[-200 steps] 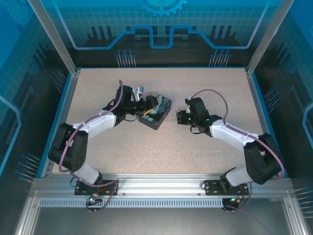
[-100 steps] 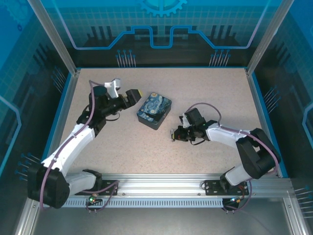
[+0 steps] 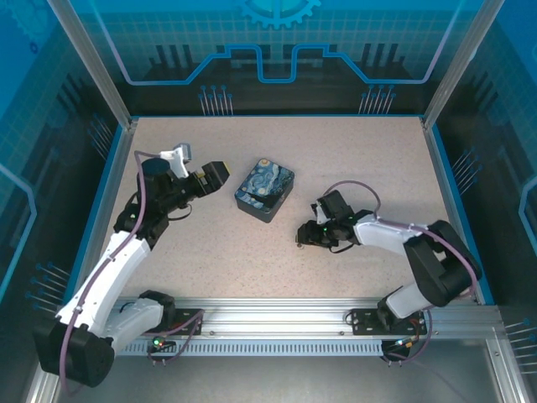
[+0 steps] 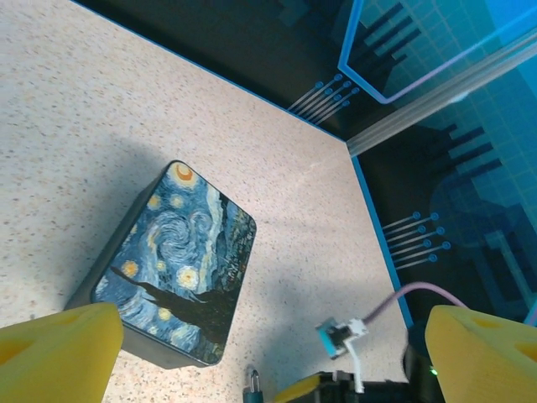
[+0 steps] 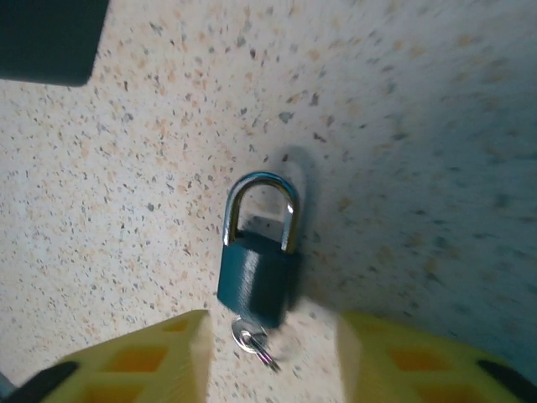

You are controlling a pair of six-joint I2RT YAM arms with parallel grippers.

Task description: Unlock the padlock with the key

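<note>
Since half a second ago the left arm has drawn back from the box, and the right arm has eased closer over the table.

From above, the left gripper point(image 3: 215, 175) hangs clear of the blue-and-yellow swirl-painted rectangular box point(image 3: 264, 190), probably to leave the right gripper point(image 3: 304, 234) room low on the speckled beige table point(image 3: 361, 159).

The left wrist camera shows its yellow fingers point(image 4: 59, 348) spread wide and empty, the box between and beyond them.

The right wrist camera shows the small dark-blue padlock point(image 5: 256, 275) lying flat on the table, its steel shackle point(image 5: 261, 206) apparently seated. The tiny grey metal key point(image 5: 252, 339) sticks out of its base. The yellow fingers point(image 5: 159, 353) stand apart either side of the key, gripping nothing, seemingly lined up to pinch it.
</note>
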